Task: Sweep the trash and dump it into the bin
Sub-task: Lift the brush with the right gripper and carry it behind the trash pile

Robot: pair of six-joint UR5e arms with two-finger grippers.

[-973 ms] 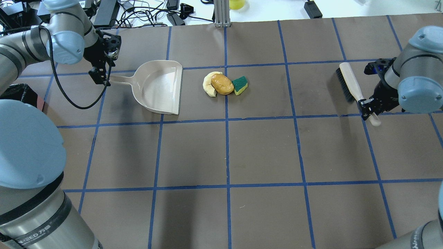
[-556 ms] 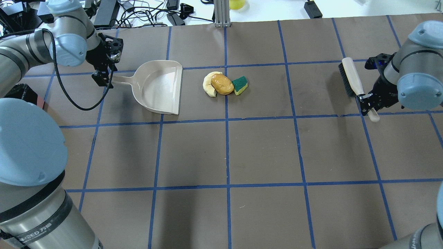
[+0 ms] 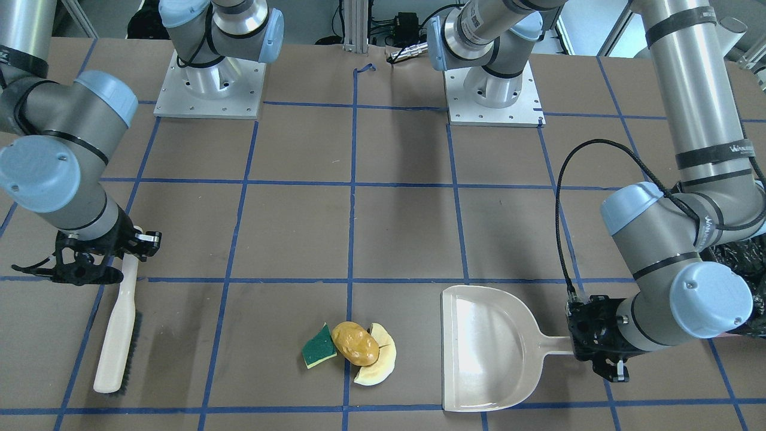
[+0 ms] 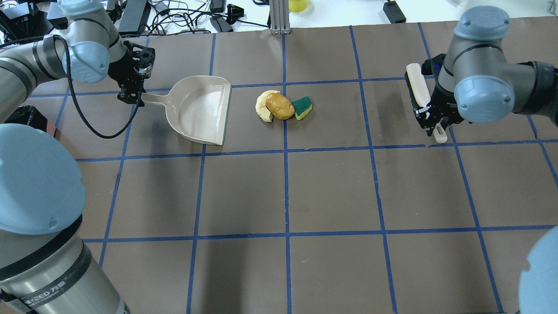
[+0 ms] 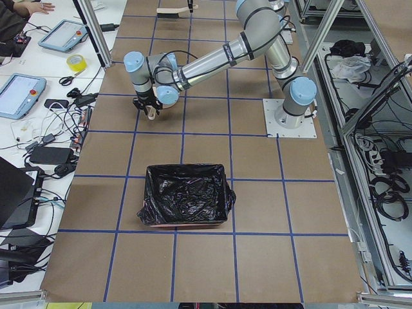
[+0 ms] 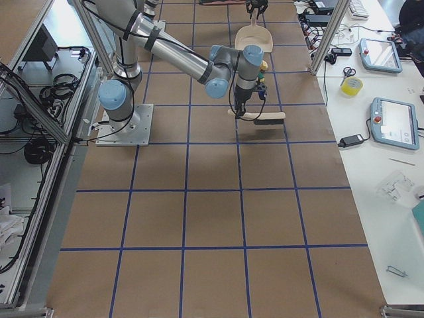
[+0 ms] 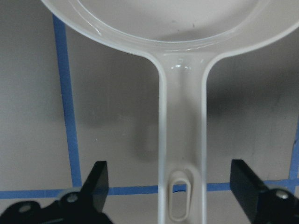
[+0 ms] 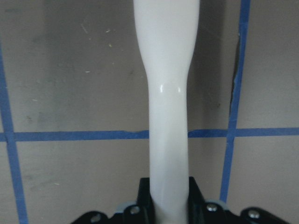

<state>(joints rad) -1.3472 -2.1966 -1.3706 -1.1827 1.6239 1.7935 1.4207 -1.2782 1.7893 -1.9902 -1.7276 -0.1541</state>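
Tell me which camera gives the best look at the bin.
Exterior left: the bin sits whole in the foreground, its black lining open and unobstructed. Front-facing catches only a crinkled black corner at its right edge, overhead only a dark sliver at its left edge. Exterior right catches only a sliver at its top edge; both wrist views miss it.

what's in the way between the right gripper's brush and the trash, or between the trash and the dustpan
Nothing visible. Only bare table lies between the brush held by the right gripper and the trash, and between the trash and the open lip of the dustpan.
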